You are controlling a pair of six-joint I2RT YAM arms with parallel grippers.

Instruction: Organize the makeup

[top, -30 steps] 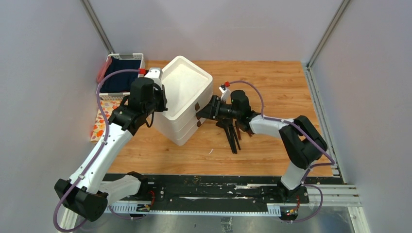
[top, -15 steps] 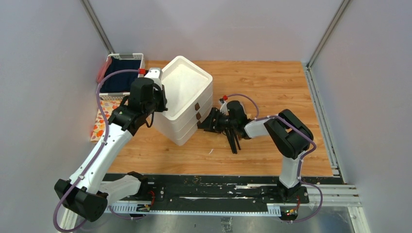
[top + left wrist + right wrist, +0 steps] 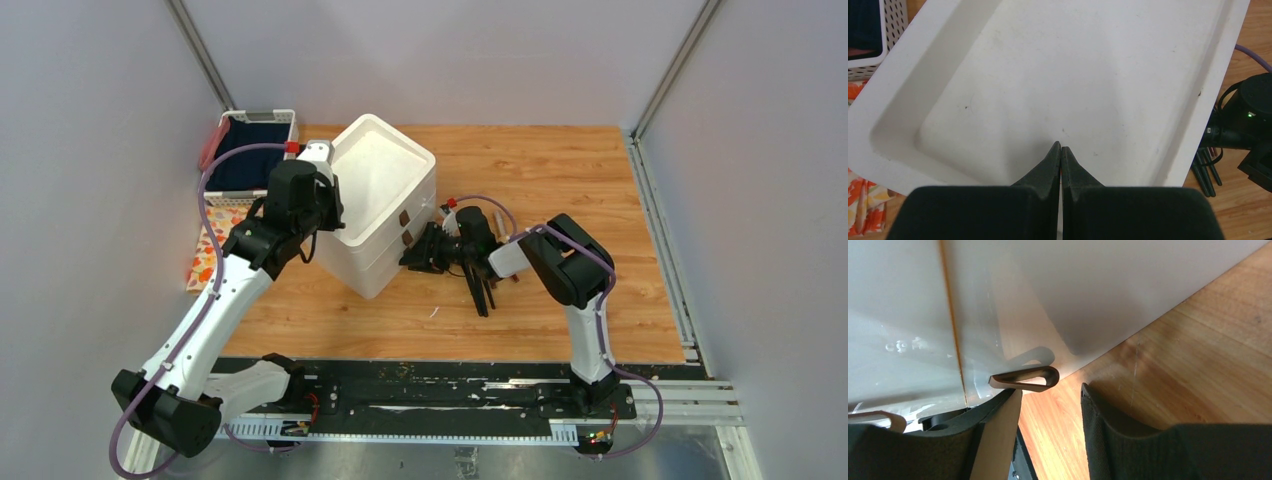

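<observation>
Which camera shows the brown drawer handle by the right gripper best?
The right wrist view: the handle is close up, its loop shape clear, just ahead of the right gripper. Top external shows only tiny brown tabs; left wrist shows none.

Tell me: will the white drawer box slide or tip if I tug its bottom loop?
Likely slides, not tips: the drawer box is broad and squat on a smooth table. It looks like light plastic, so the shut left gripper over its top should pin it. The loop looks thin and bendy; the open right gripper could slip.
</observation>
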